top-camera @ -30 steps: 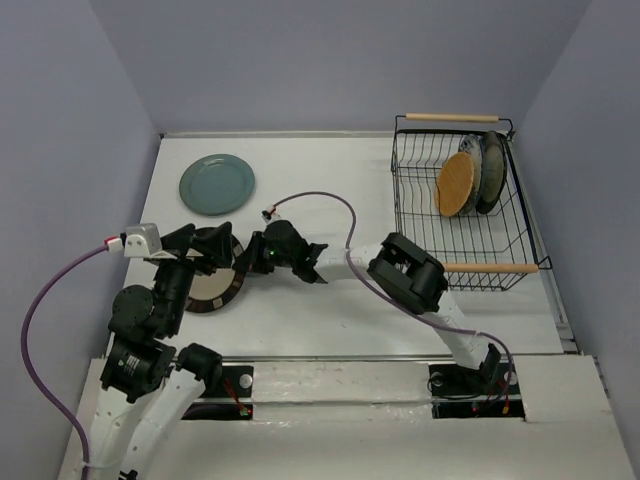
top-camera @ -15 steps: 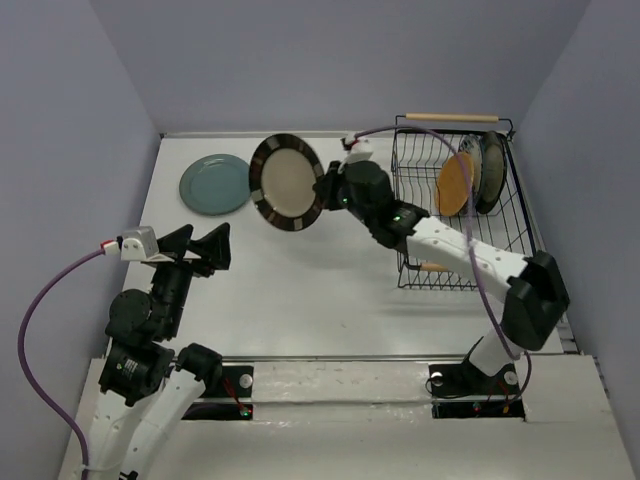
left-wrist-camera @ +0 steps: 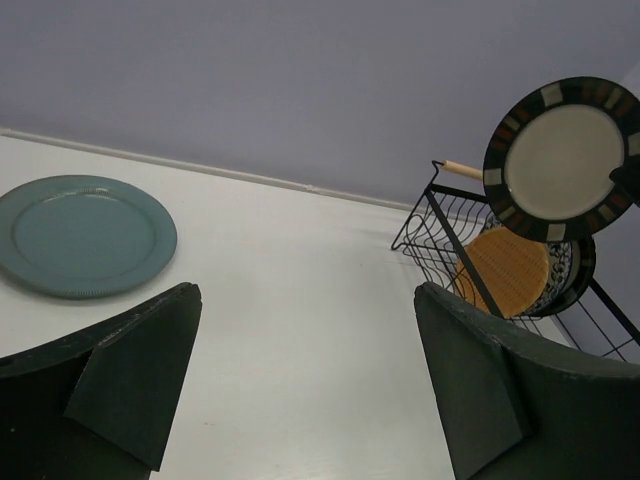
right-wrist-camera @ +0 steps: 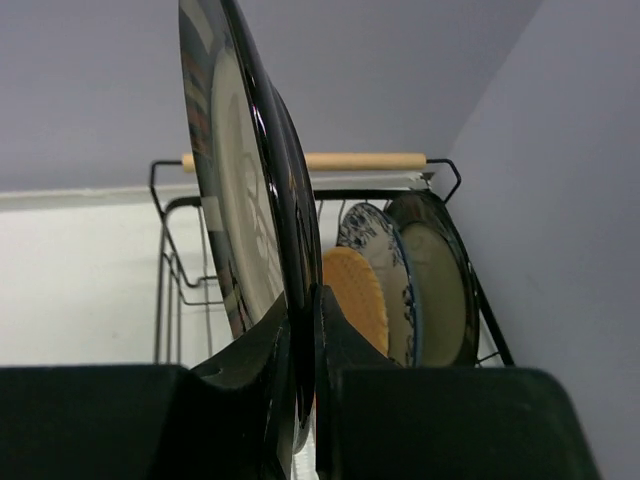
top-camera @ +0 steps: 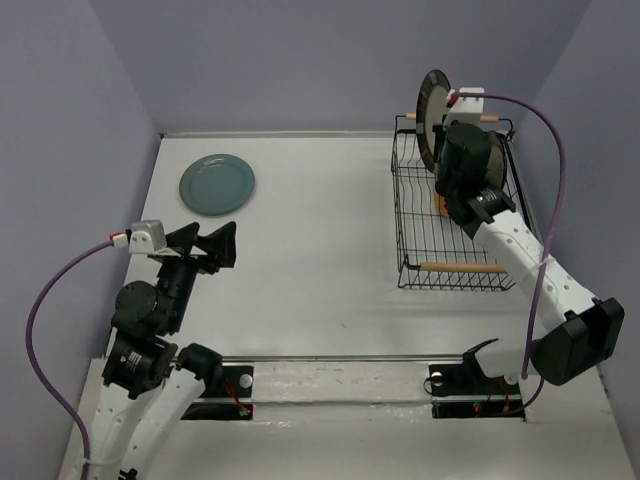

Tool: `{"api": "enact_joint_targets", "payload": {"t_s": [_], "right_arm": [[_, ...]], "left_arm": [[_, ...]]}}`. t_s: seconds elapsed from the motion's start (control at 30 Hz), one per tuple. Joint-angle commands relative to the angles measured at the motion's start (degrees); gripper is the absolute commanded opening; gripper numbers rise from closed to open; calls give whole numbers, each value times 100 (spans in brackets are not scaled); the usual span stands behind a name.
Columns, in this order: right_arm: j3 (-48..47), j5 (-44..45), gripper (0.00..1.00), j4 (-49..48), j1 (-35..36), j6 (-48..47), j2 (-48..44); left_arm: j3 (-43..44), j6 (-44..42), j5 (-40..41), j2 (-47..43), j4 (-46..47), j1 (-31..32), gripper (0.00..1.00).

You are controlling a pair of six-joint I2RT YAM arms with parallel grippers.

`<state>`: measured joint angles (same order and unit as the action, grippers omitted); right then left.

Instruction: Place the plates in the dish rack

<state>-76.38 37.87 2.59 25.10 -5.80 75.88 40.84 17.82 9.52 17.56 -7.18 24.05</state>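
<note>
Right jaws hold the round dark striped plate [top-camera: 432,106] upright over the black wire rack [top-camera: 412,215]; lower it slowly between tines. Left jaws stand wide, empty.

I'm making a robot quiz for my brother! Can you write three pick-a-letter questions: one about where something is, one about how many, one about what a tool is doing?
1. Where is the teal plate?
A. flat on the table
B. on the floor
C. leaning on the wall

2. How many plates stand in the dish rack?
A. one
B. five
C. three

3. What is the right tool doing?
A. pinching the striped plate above the rack
B. open and empty
C. resting on the table

Answers:
1 A: it lies flat there.
2 C: orange plate, blue-flowered plate, dark-rimmed plate.
3 A: shut on its rim.
</note>
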Motion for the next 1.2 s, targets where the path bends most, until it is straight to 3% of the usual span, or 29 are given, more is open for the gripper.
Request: {"api": "enact_joint_targets", "payload": {"t_s": [0.0, 0.17, 0.6, 1.17], "right_arm": [[-448, 265, 7, -672, -365, -835, 67], [-509, 230, 7, -593, -558, -914, 471], [-176, 98, 7, -364, -928, -18, 894], [123, -51, 7, -426, -981, 405, 1316]], "left_arm": [[-23, -95, -82, 204, 340, 38, 99], [-15, -104, -99, 300, 331, 38, 99], [-23, -121, -108, 371, 349, 29, 99], [-23, -113, -126, 467, 349, -15, 99]]}}
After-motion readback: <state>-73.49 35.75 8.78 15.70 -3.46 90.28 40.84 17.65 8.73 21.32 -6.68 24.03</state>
